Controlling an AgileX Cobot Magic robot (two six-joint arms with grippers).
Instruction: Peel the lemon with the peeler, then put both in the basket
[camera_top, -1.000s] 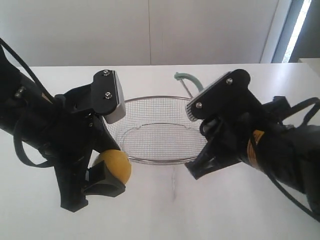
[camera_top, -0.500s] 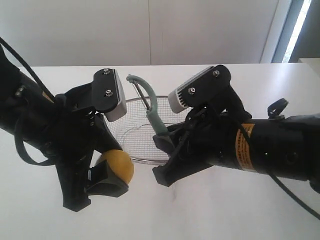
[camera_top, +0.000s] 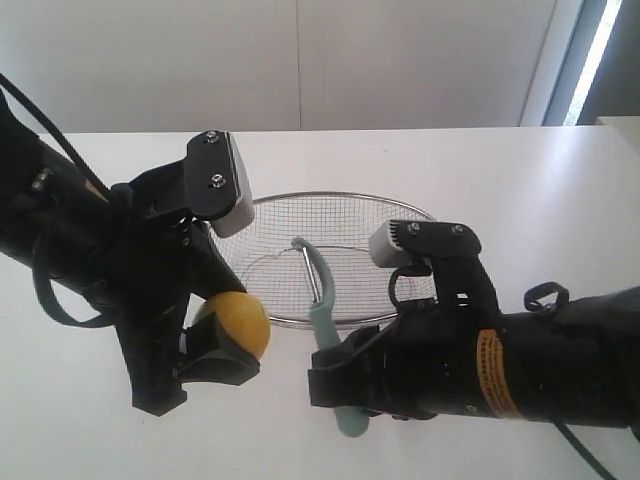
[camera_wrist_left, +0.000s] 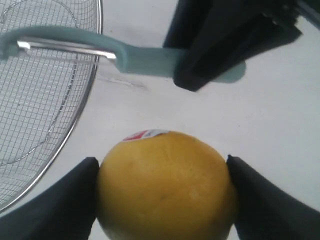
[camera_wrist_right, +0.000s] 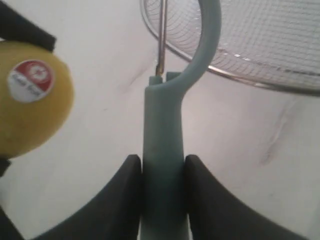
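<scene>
My left gripper (camera_top: 215, 345) (camera_wrist_left: 162, 195) is shut on the yellow lemon (camera_top: 235, 325) (camera_wrist_left: 165, 187), held in front of the wire basket (camera_top: 340, 215) at its left side. A red and white sticker marks the lemon (camera_wrist_right: 27, 97). My right gripper (camera_top: 340, 385) (camera_wrist_right: 162, 172) is shut on the handle of the pale teal peeler (camera_top: 325, 335) (camera_wrist_right: 165, 150). The peeler's head and blade reach up over the near rim of the basket (camera_wrist_right: 250, 80). The peeler (camera_wrist_left: 135, 52) hangs just to the right of the lemon, a short gap apart.
White tabletop (camera_top: 540, 200) surrounds the basket (camera_wrist_left: 45, 100), which holds nothing. A pale wall stands behind the table, with a window strip at the far right. Both black arms crowd the near half of the table.
My right arm has swung down and toward the near edge, carrying the peeler from above the basket to beside the lemon. The left arm and lemon have barely moved.
</scene>
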